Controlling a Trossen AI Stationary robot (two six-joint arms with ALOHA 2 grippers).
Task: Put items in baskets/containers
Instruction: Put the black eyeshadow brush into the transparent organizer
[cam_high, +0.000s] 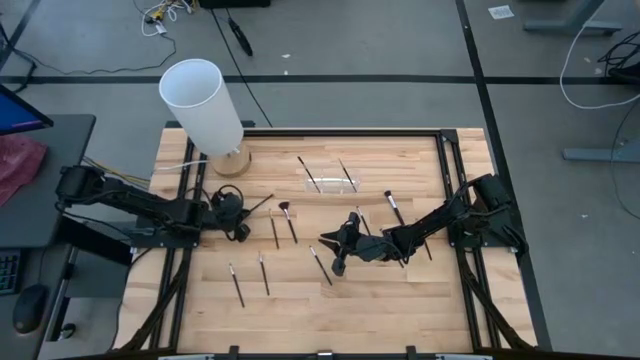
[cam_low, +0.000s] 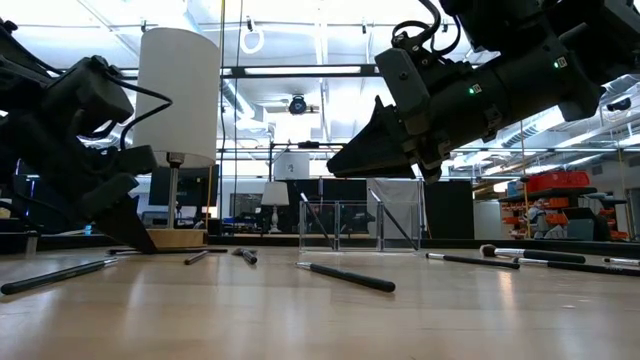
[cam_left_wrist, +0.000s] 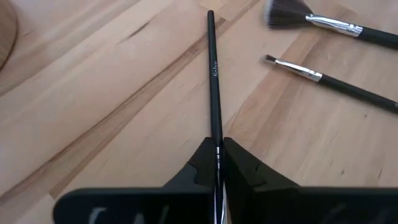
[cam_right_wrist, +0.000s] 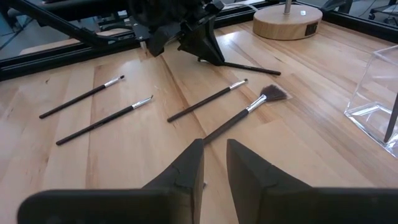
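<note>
**Left arm's got a brush, right arm's empty**

Big white cylinder (cam_high: 204, 104) sits at the table's (cam_high: 420, 290) back-left. Right of it is the clear holder (cam_high: 331, 178), two brushes already leaning inside. Left gripper (cam_left_wrist: 219, 163) is just in front of the cylinder's base, fingers pinched on a thin dark brush (cam_left_wrist: 214, 81). Right gripper (cam_high: 337, 262) hovers in front of the holder, fingers slightly apart, holding nothing. Loose brushes (cam_high: 264, 273) lie scattered between.
</note>
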